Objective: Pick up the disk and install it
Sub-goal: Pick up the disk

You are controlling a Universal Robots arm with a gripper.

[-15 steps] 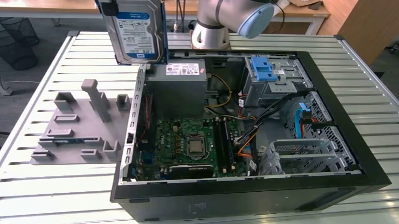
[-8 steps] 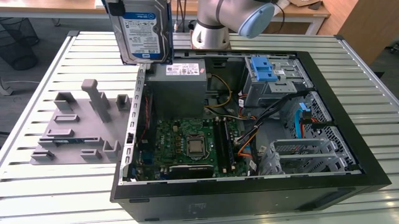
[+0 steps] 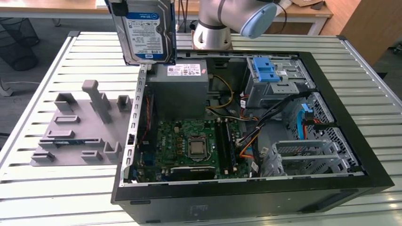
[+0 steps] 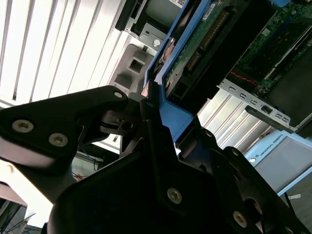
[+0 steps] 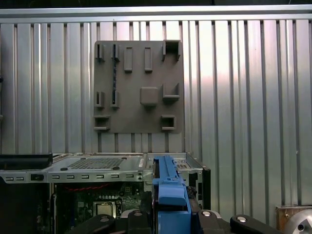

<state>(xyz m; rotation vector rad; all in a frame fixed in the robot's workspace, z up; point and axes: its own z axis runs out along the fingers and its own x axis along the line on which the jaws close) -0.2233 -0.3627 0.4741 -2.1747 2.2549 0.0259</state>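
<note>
End effector (image 4: 155, 105) clamping disk (image 3: 148, 33) upright, high over open case's (image 3: 251, 200) edge

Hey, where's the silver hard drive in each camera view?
Exterior view: silver rectangular metal hard drive hangs upright, top left of centre.
Second wrist view: drive edge-on, gripped by the end effector.
First wrist view: its blue plastic frame, in front of the case.
Shared: open black computer case.
</note>
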